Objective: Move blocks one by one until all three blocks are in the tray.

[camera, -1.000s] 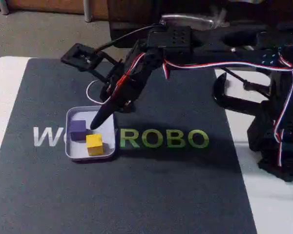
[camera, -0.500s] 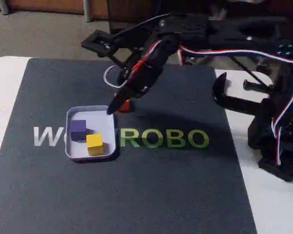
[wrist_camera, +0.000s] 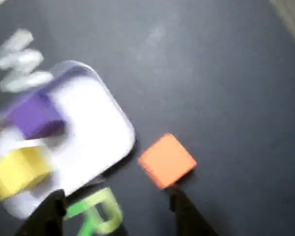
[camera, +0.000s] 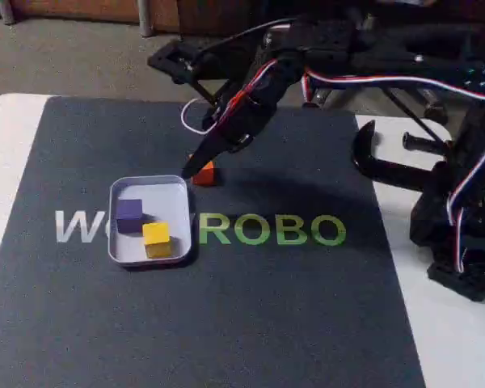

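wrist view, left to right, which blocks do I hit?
yellow block → purple block → orange block

Dim, soft lighting in the fixed view; the wrist view is motion-blurred, smearing the tray (wrist_camera: 88,128) beside the gripper (wrist_camera: 113,206).

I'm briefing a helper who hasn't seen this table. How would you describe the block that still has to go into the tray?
On the dark mat with the green ROBO lettering sits a pale tray. Just off its far right corner in the fixed view, on the mat, lies the orange block, under the gripper. It alone is orange and outside the tray; the purple block and yellow block lie inside.
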### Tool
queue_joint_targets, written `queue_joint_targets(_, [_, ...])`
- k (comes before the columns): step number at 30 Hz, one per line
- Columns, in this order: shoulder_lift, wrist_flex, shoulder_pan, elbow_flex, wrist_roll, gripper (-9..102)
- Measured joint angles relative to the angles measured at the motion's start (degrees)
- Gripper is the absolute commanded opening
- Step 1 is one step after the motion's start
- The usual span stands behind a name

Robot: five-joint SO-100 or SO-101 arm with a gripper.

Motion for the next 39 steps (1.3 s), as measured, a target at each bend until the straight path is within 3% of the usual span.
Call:
queue_joint_targets(15, [-6.24, -4.83, 3.87, -0.79, -1.58, 25])
queue_joint_targets(39, [-9.76, -5.71, 5.27, -1.23, -4.13, 24])
